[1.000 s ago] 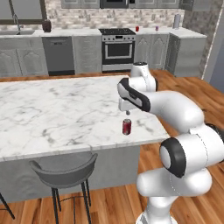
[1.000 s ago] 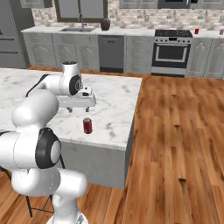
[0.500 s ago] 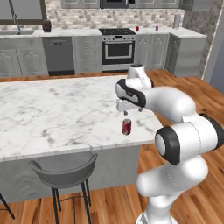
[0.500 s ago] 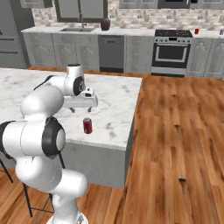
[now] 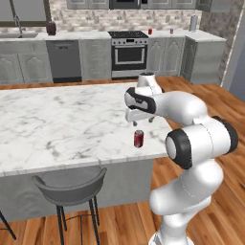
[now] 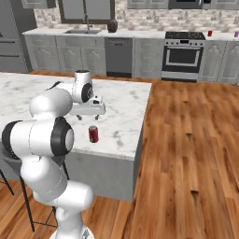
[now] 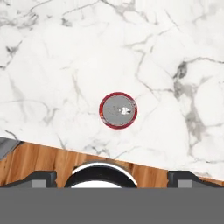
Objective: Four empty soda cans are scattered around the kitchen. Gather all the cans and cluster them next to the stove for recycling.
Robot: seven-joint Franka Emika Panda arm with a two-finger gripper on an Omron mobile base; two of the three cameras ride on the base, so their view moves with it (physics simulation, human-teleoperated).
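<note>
A red soda can (image 5: 138, 139) with a silver top stands upright on the white marble island (image 5: 57, 124), near its right front corner. My gripper (image 5: 139, 121) hangs open straight above it, pointing down and clear of the can. The hand view looks down on the can's top (image 7: 118, 110), which lies centred between my two fingertips (image 7: 43, 177). In the right base view the can (image 6: 93, 134) stands just below my gripper (image 6: 88, 115). The stove (image 5: 128, 51) is at the back wall. Two more small cans (image 5: 150, 31) stand on the counter to its right.
A grey stool (image 5: 72, 186) stands at the island's front edge. The island's edge (image 7: 65, 151) and the wood floor lie just in front of the can. Along the back wall are a dishwasher (image 5: 63, 60), a sink (image 6: 85, 31) and a paper roll (image 5: 193, 23).
The arm's elbow and upper links have swung round while the hand has stayed over the can. The jaws have stayed open and the can has not moved.
</note>
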